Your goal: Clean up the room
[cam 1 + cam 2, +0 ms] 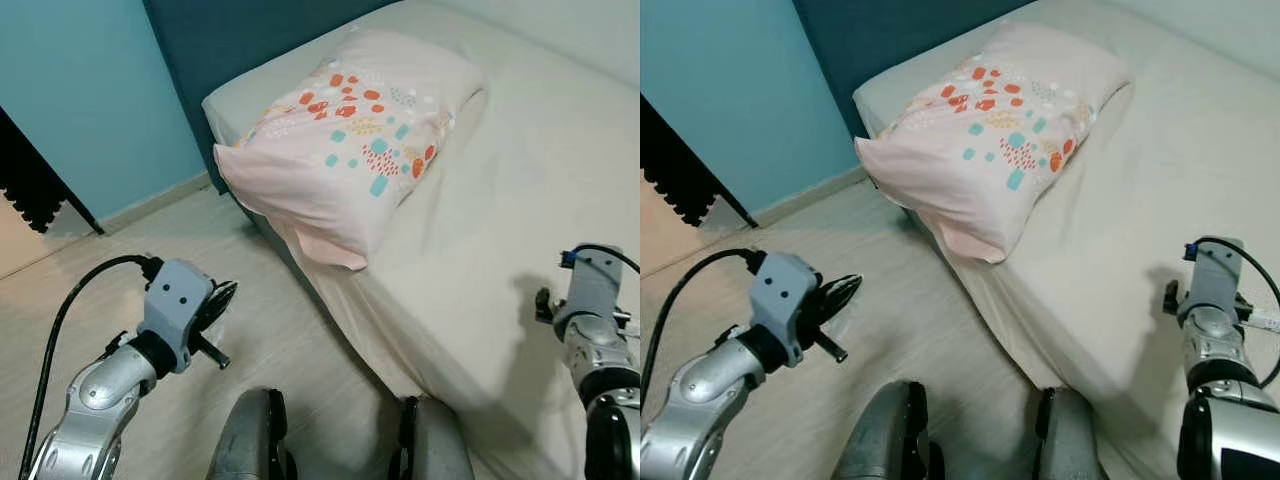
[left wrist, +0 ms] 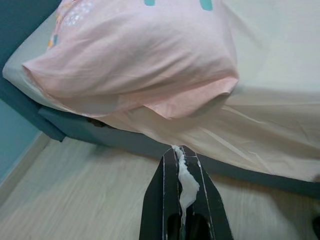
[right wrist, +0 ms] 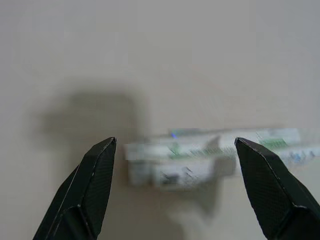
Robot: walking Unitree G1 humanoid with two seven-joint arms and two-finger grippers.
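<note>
A bed (image 1: 520, 150) with a pale sheet stands by a blue wall, a patterned pillow (image 1: 350, 130) at its corner. The left gripper (image 2: 181, 167) pinches a white scrap (image 2: 186, 182) over the floor, likely rubbish. The right gripper (image 3: 175, 155) hangs spread over a white tube (image 3: 210, 155) lying on the sheet, seemingly lined up to grasp.

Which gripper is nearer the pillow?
Left. The left gripper is over the floor just off the pillow; the right gripper hovers over the bed sheet farther away.

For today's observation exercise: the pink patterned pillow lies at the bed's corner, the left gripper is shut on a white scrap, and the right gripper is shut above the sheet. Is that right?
Not quite. The right gripper is open, fingers spread over a blurred white packet on the bed sheet, as the right wrist view shows. The pillow and left gripper, shut on the white scrap, are as stated.
</note>
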